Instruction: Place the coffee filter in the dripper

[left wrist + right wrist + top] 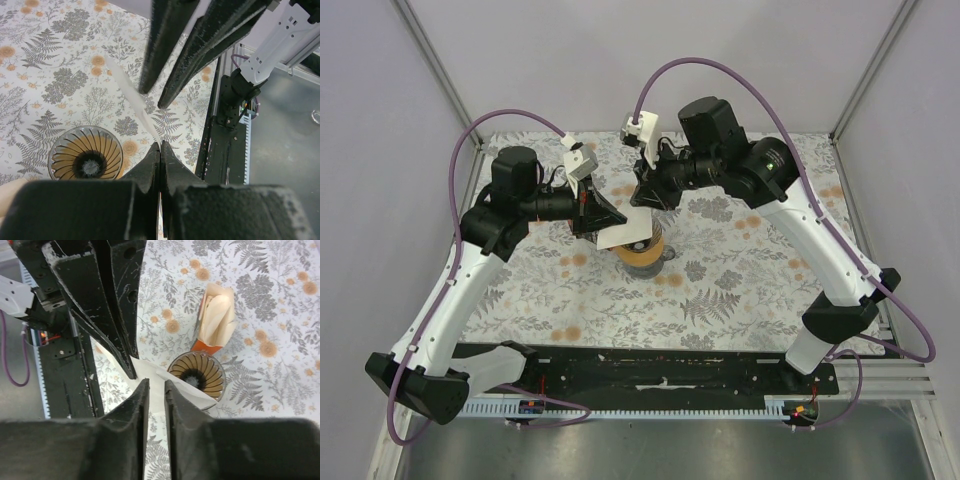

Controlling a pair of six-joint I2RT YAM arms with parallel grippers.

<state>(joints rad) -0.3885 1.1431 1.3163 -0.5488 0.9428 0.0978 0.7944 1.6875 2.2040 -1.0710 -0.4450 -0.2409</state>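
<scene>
Hangs the filter (pixel 132 100) edge-on from the left tool (pixel 160 147), clamped on its rim, just above the dripper (pixel 642 255) near the middle of the fern-and-flower-print counter (pixel 750 290), probably for spreading by the right tool (pixel 156 385), poised slightly apart beside it, within plain pale walls (pixel 620 60).

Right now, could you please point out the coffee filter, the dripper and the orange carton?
coffee filter (pixel 625 235): top view, flat white face.
dripper (pixel 86 162): left wrist view, dark centre.
orange carton (pixel 205 346): right wrist view, orange bottom edge.
</scene>
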